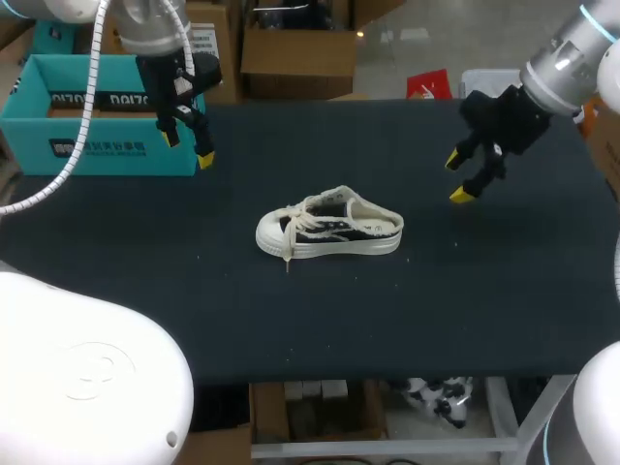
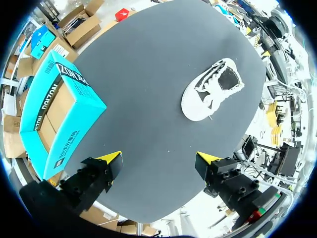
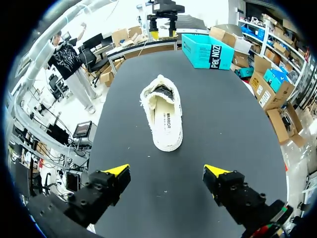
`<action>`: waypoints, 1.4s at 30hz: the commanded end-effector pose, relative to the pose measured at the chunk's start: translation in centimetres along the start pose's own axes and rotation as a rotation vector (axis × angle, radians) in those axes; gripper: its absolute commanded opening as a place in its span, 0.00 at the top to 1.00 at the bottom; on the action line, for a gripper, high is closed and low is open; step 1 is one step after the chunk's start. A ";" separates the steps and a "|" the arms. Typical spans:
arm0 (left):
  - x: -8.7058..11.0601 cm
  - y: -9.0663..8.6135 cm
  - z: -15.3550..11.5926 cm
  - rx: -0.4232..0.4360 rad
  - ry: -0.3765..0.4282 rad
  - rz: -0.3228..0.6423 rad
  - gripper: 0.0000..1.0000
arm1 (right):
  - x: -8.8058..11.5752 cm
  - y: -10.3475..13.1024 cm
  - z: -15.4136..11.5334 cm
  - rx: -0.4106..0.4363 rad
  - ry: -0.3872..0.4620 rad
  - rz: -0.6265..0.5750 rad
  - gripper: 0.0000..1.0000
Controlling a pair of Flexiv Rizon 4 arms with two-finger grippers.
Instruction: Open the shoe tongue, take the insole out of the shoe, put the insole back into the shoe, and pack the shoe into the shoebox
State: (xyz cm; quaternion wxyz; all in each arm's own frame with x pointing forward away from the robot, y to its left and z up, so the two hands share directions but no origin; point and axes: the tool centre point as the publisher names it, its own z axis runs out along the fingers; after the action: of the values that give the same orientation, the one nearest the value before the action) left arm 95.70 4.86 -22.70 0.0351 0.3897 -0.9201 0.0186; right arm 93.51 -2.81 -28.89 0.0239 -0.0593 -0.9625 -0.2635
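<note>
Head view: the shoe (image 1: 329, 225) sits upright on the table (image 1: 484, 291), with the left gripper (image 1: 187, 145) and right gripper (image 1: 457, 177) hovering well apart from it, each with 2 fingers spread and holding nothing. Left wrist view: the open shoebox (image 2: 64, 109) stands well apart from the shoe. Right wrist view: the shoe's heel points toward the right gripper, with the shoebox beyond its toe.
</note>
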 end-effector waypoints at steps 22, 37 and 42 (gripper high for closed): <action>9.5 -5.1 2.1 0.003 -0.006 -0.531 0.00 | 1.2 1.4 8.7 -0.190 -0.020 -0.015 0.00; 13.4 -8.2 3.7 -0.011 -0.001 -0.481 0.00 | 0.7 1.8 13.6 -0.306 -0.008 0.004 0.00; 13.8 -8.6 4.1 -0.012 0.002 -0.472 0.00 | 0.2 2.4 14.8 -0.324 0.016 0.013 0.00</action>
State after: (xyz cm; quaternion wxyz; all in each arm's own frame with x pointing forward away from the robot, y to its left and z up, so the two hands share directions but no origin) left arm 92.02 -10.92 -25.34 0.0427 0.5935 -0.8036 0.0067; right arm 92.33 6.35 -39.66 0.0125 -0.0714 -0.9082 -0.4122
